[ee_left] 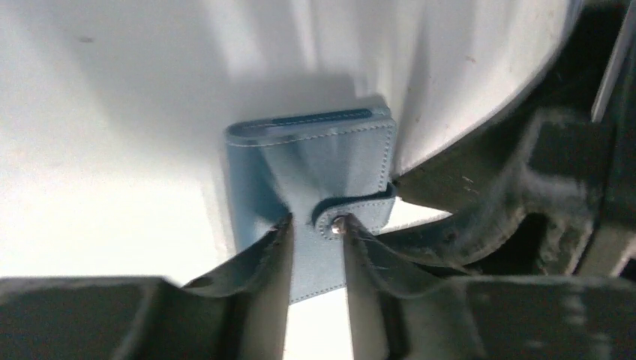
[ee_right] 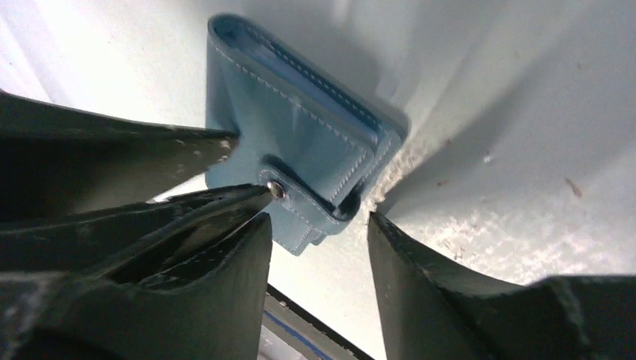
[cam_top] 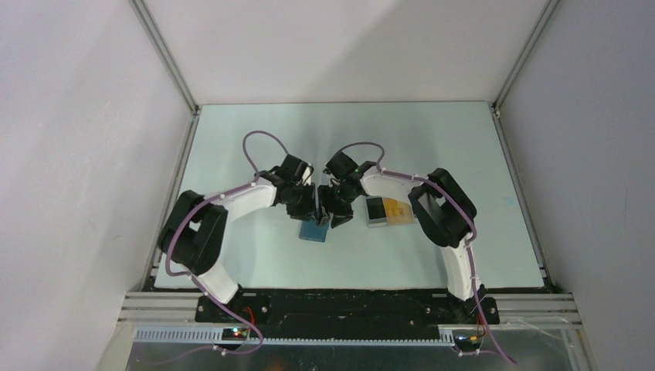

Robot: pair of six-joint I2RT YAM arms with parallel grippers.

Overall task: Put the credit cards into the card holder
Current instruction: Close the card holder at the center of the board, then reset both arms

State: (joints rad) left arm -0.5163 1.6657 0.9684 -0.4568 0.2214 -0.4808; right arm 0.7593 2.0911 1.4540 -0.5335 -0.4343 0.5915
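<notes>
The blue card holder (cam_top: 314, 230) lies folded on the table between the two grippers. In the left wrist view the card holder (ee_left: 315, 154) lies beneath my left gripper's (ee_left: 315, 229) parted fingers, one fingertip (ee_left: 351, 238) against the snap of the strap. My left gripper (cam_top: 312, 210) is partly open over it. My right gripper (ee_right: 319, 225) is open, its jaws standing either side of the strap corner of the card holder (ee_right: 292, 112) without gripping it; it shows in the top view (cam_top: 334, 212) too. A black card (cam_top: 375, 210) and a yellow-orange card (cam_top: 397, 209) lie to the right.
The cards sit in a clear tray (cam_top: 388, 222) beside the right forearm. Metal frame posts and walls stand along the left, right and back edges. The black base rail (cam_top: 340, 305) runs along the near edge.
</notes>
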